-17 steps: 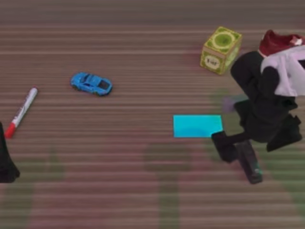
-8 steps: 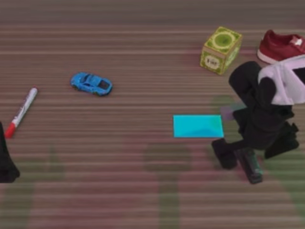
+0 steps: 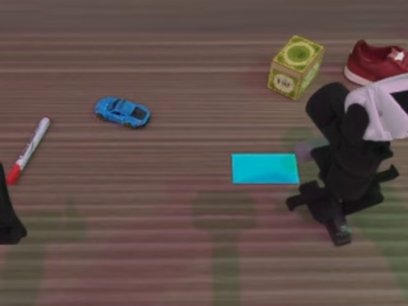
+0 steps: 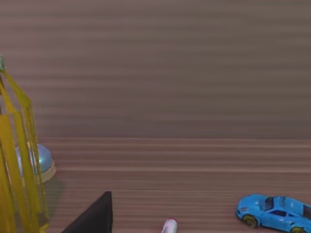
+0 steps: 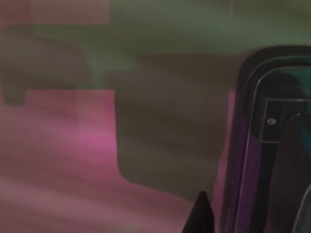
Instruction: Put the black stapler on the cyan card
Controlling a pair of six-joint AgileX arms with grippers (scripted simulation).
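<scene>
My right claw is low over the black stapler at the right of the tabletop, just right of and a little nearer than the cyan card. Only the stapler's near end shows past the claw in the top view, and I cannot tell whether the fingers are spread around it or already pinching it. The right wrist view shows the stapler's dark body very close. The card lies flat and bare, apart from the stapler. My left claw is parked at the left edge — its fingers cannot be judged either — near a red-capped marker and a blue toy car.
</scene>
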